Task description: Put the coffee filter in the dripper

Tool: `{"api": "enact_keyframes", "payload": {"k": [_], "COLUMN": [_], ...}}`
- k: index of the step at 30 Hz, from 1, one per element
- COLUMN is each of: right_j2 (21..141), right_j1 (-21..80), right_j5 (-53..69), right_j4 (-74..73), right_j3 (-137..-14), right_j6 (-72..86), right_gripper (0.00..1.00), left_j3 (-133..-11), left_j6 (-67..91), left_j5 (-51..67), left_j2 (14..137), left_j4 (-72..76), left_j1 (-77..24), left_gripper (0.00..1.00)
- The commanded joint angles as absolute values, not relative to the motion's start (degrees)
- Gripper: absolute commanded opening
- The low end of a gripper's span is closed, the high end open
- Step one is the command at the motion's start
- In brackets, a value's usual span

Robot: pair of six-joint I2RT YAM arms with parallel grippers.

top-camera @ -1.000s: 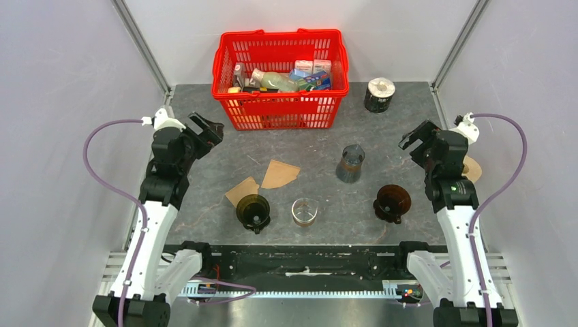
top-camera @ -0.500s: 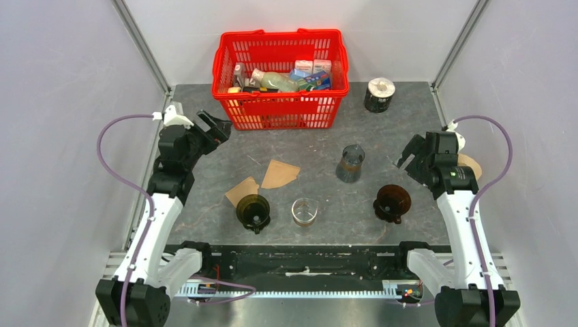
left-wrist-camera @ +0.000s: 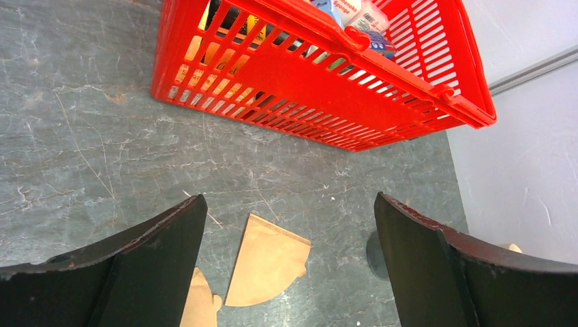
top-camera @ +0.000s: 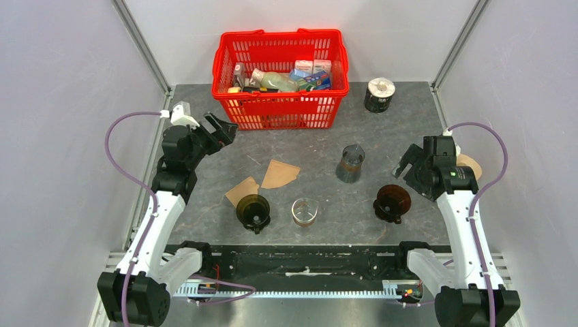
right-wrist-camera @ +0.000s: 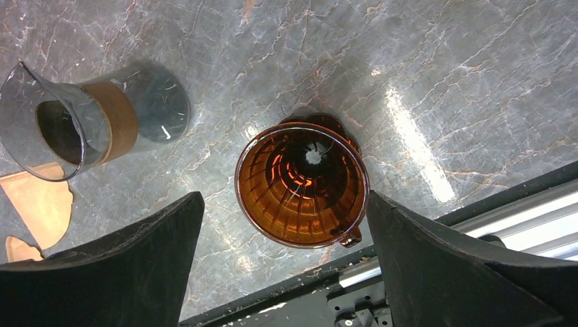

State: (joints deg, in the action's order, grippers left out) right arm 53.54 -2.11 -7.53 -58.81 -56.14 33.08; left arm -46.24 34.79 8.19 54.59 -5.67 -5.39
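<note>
- While both arms hang above the desk, the left claw stands released, its jaws wide apart and gripping nothing.
- Under it, in the left wrist view, a brown filter lies flat on the desk, apart from the red basket beyond it.
- A second filter lies just beside the first, and its near edge meets the left dripper. Whether it touches or slips behind, I cannot tell.
- The right claw is likewise released and empty, poised over the right dripper.
- That dripper is amber and upright, its ribbed inside and bottom hole in plain sight.
- A glass jug with a brown band stands near the right dripper, not touching it.
- A small glass stands between the two drippers.
- A third filter lies by the desk's right edge, partly hidden by the right arm.
- A roll stands to the right of the basket, which holds bottles and packets.
</note>
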Motion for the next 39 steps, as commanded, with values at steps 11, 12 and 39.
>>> {"api": "enact_keyframes", "payload": {"k": [11,12,39], "right_j2": [52.01,51.88,56.46], "right_j1": [-2.11,-2.11,-4.56], "right_j5": [-0.21,-0.36,-11.13], "right_j4": [-57.26,-57.62,-57.50], "right_j3": [-55.98,-55.98,-42.84], "right_j6": [29.85,29.80,43.07], "right_gripper": [0.97,0.97,0.83], "left_j3": [-46.14,-46.14,-46.08], "left_j6": [31.61,31.47,31.03], "left_j5": [9.48,9.26,10.62], "left_j2": [55.93,56.07,58.41], "left_j4": [-2.89,-2.93,-2.88], "left_j1": [-5.54,-5.54,-5.67], "left_gripper": [1.00,1.00,1.00]}}
